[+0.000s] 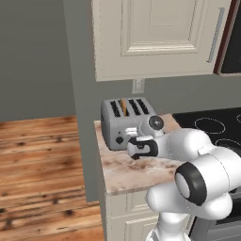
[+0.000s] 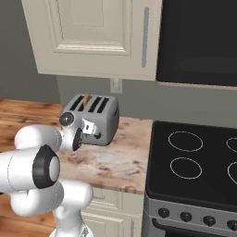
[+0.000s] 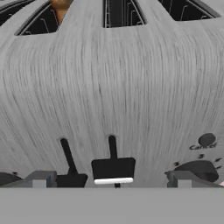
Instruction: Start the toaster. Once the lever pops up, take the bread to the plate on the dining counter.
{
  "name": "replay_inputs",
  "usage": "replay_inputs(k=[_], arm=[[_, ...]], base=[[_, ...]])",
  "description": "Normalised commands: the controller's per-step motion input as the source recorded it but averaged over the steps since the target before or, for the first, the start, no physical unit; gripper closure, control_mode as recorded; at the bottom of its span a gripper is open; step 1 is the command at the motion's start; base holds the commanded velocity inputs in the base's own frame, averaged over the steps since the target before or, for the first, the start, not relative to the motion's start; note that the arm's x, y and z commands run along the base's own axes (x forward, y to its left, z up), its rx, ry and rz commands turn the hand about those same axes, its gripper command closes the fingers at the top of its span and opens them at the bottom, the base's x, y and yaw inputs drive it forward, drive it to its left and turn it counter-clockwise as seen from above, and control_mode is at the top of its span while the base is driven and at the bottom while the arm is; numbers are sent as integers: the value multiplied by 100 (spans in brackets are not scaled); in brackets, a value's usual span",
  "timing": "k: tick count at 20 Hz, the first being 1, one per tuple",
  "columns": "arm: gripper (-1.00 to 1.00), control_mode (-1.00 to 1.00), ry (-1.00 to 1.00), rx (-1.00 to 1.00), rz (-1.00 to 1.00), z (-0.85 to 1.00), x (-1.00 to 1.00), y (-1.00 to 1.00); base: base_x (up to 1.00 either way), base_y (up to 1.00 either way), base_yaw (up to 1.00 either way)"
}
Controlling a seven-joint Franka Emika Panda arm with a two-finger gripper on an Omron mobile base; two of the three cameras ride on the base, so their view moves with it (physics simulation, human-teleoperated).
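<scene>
the gripper [image 3: 111,180], jaws spread wide and holding nothing, sits right against the front of the toaster [image 1: 123,121] on the marble counter [image 1: 141,167], its lever [image 3: 113,168] between the fingertips, bread [image 1: 123,105] poking from a slot.

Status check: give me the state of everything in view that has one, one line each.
toaster: upright on the counter, one slot loaded.
bread: standing in a slot, top edge poking out.
end effector: open, close against the toaster's front, holding nothing.
upper cabinet: door closed.
</scene>
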Motion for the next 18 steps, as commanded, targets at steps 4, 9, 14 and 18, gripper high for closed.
replay_inputs(k=[4,9,14,18], arm=[[-100,-100,0,0,0,19,0,0],[-100,-100,0,0,0,3,0,0],[-100,-100,0,0,0,-7,0,0],[-100,-100,0,0,0,-28,0,0]], base=[[0,0,0],[0,0,0],[0,0,0],[0,0,0]])
